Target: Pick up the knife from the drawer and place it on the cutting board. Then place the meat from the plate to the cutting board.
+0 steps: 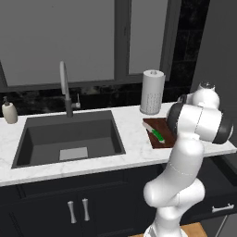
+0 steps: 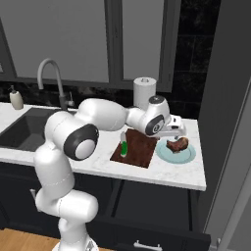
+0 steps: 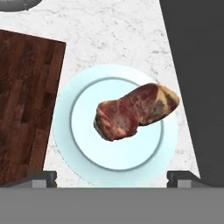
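Note:
The knife (image 1: 156, 133), with its green handle (image 2: 124, 147), lies on the reddish-brown cutting board (image 2: 137, 149) on the counter. Right of the board sits the pale-blue plate (image 2: 182, 156) with the meat (image 2: 177, 144) on it. My gripper (image 2: 174, 133) hangs open just above the plate. In the hand view the meat (image 3: 135, 111) lies in the middle of the plate (image 3: 65, 131), between my two fingertips (image 3: 41, 177), which stand wide apart and touch nothing. The board's edge (image 3: 26, 109) is at the left. The drawer (image 1: 223, 203) shows below the counter and looks pulled out.
A dark sink (image 1: 69, 134) with a tall faucet (image 1: 65, 88) takes the counter's left part. A paper-towel roll (image 1: 152, 91) stands behind the board and a soap bottle (image 1: 9, 111) at the far left. A dark tall panel (image 2: 220, 98) closes the right side by the plate.

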Controlling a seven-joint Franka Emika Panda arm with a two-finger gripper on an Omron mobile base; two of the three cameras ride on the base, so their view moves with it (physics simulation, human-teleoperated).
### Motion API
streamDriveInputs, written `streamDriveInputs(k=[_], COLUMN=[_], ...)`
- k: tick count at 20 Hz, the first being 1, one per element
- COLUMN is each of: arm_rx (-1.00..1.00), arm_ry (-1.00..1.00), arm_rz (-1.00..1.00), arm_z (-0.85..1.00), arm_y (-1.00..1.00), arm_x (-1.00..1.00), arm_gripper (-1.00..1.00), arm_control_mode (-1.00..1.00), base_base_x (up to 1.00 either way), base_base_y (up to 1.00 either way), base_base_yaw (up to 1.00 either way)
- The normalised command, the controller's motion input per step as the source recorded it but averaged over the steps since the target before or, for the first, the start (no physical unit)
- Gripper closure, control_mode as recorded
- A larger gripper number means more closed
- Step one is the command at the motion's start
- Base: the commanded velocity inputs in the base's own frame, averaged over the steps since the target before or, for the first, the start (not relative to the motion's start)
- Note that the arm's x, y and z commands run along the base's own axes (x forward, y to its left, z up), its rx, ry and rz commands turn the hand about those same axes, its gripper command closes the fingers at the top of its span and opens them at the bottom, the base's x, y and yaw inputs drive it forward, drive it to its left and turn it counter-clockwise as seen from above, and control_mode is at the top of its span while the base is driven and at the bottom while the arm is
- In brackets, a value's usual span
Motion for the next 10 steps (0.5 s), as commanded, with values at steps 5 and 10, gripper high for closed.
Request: streamDriveInputs(k=[5,10], arm_rx=[-0.01,-0.07], arm_ry=[0.0,0.0], arm_rz=[0.0,0.0], arm_z=[-0.1,0.0], arm_y=[-0.18,0.0], arm_x=[0.22,0.13], arm_gripper=[-1.0,-1.0], arm_control_mode=[-1.0,-1.0], base_base_x=[0.0,0.0], base_base_y=[0.0,0.0], base_base_yaw=[0.0,0.0])
